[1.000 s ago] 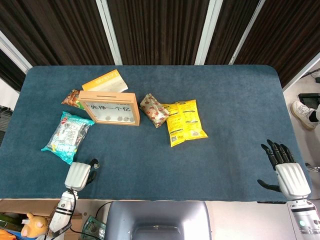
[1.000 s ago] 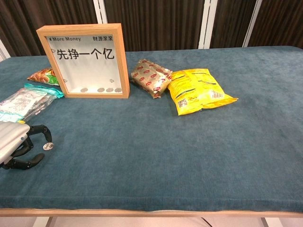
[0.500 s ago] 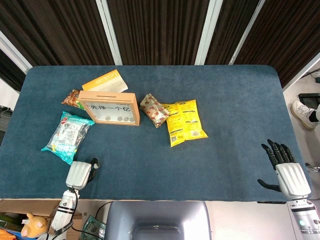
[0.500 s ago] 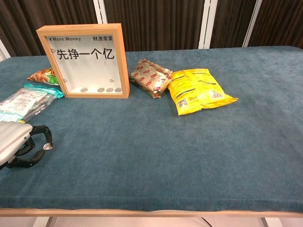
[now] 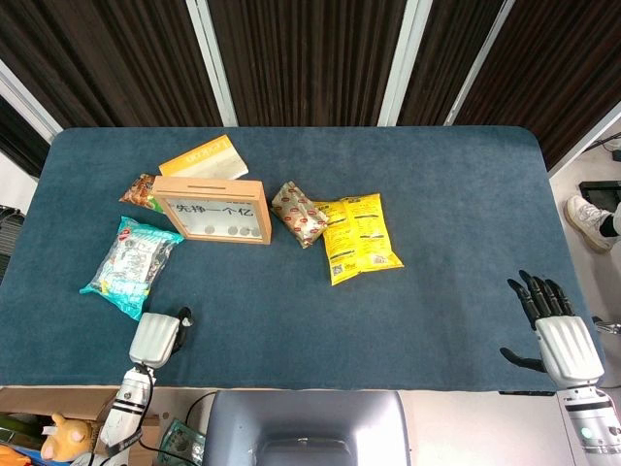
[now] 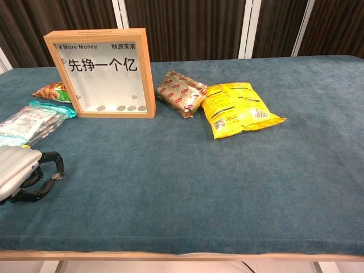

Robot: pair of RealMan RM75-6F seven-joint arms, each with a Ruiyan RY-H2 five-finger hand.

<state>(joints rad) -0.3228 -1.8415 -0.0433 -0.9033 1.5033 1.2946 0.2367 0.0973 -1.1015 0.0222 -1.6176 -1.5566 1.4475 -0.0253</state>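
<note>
My left hand (image 5: 155, 337) (image 6: 20, 173) lies low at the table's front left, fingers curled in. Its fingertips pinch a small silver coin (image 6: 57, 176) right at the cloth. Just beyond it lies a teal snack bag (image 5: 131, 264) (image 6: 28, 124). A wooden framed money box (image 5: 212, 209) (image 6: 102, 71) with a glass front stands upright further back, several coins at its bottom. My right hand (image 5: 553, 320) hovers above the front right edge with fingers spread and nothing in it; the chest view does not show it.
A gold-brown packet (image 5: 298, 214) (image 6: 181, 91) and a yellow bag (image 5: 359, 236) (image 6: 239, 108) lie right of the box. An orange snack pack (image 5: 141, 191) (image 6: 51, 91) and a flat orange envelope (image 5: 206, 160) lie behind it. Blue cloth covers the table (image 5: 437, 194).
The left hand's fingers have curled slightly tighter around the coin and the hand has shifted a touch. The right hand has stayed put.
</note>
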